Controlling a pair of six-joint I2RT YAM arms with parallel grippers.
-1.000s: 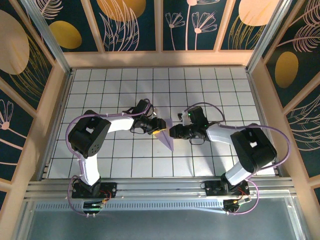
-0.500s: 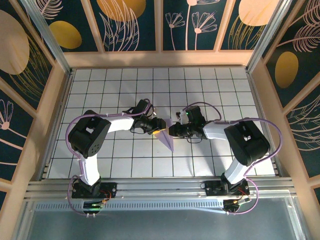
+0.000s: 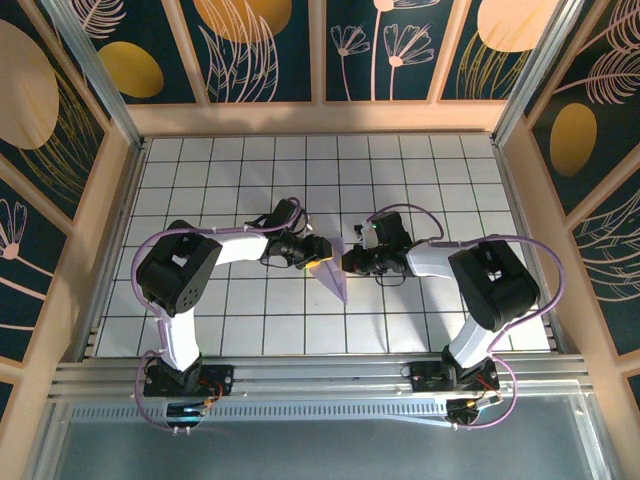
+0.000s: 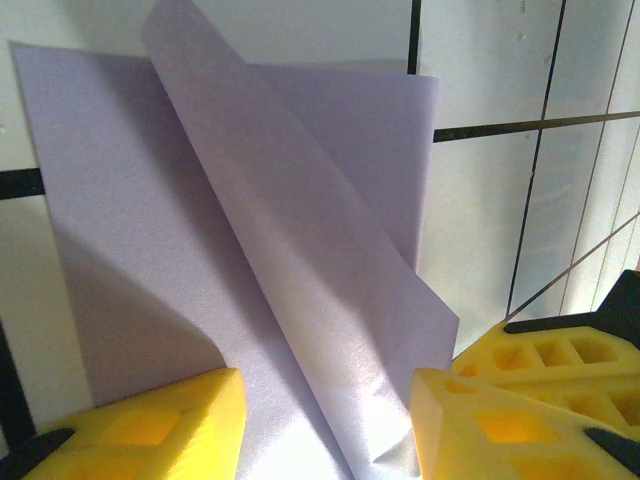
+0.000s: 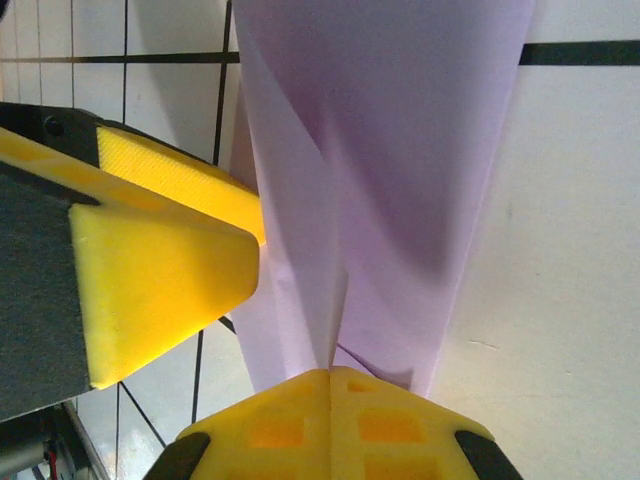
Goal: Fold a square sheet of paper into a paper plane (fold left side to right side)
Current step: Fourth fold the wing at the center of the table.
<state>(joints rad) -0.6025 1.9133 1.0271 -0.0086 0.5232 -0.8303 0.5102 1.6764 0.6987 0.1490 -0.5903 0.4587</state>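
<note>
The pale lavender sheet of paper [image 3: 336,277] lies mid-table, folded into a narrow pointed paper plane shape with its tip toward the near edge. In the left wrist view a long flap [image 4: 300,250] stands up diagonally over the flat layer. My left gripper [image 3: 318,252] is open, its yellow fingers [image 4: 150,430] resting on either side of the paper's end [image 4: 330,440]. My right gripper [image 5: 330,372] is shut, pinching the raised centre fold [image 5: 330,290] of the paper. It sits right beside the left gripper's finger [image 5: 160,270], at the paper's right side [image 3: 349,262].
White grid tiles [image 3: 250,180] cover the table, with wooden walls [image 3: 320,118] on three sides. An aluminium rail [image 3: 320,375] runs along the near edge by the arm bases. Both arms crowd the table's middle, their purple cables [image 3: 400,212] looping above them.
My right gripper has closed its jaws onto the paper's raised fold, and its elbow swung in toward the centre. The left arm and its gripper stayed still.
</note>
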